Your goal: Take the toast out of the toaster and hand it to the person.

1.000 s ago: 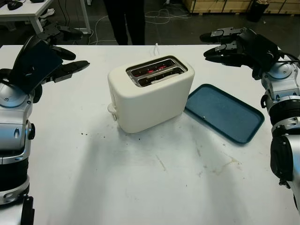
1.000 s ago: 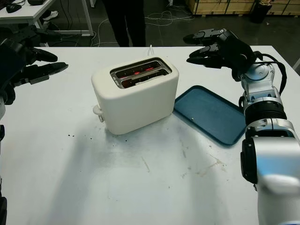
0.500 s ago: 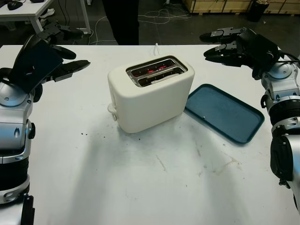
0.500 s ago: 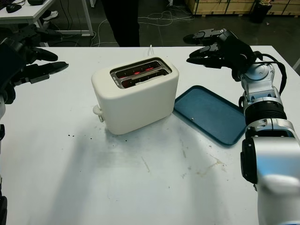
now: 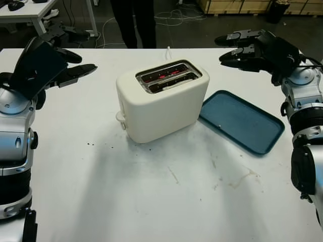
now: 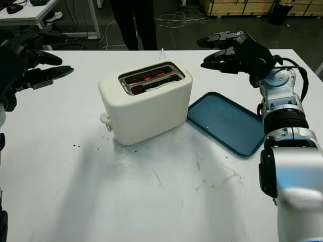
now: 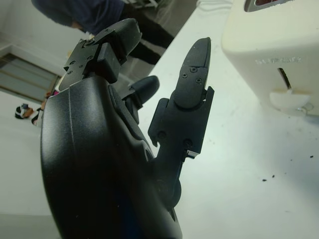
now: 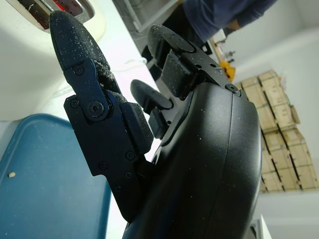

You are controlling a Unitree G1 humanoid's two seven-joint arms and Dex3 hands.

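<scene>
Toast sits low in the glowing slots of the toaster [image 5: 161,101], so no grab is possible yet. The left hand [image 5: 60,60] and right hand [image 5: 247,48], both wide and empty, hover to either side of it, likely waiting for the pop, with the person [image 5: 133,20] just beyond the table [image 5: 151,201].

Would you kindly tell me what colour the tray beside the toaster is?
The tray is dark teal-blue, clearest in the left eye view.

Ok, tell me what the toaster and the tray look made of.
Toaster: cream body that looks like smooth matte plastic, with a shiny metal plate around the slots. Blue tray: probably moulded plastic, judging by its raised rim, rounded corners and dull, even surface.
</scene>
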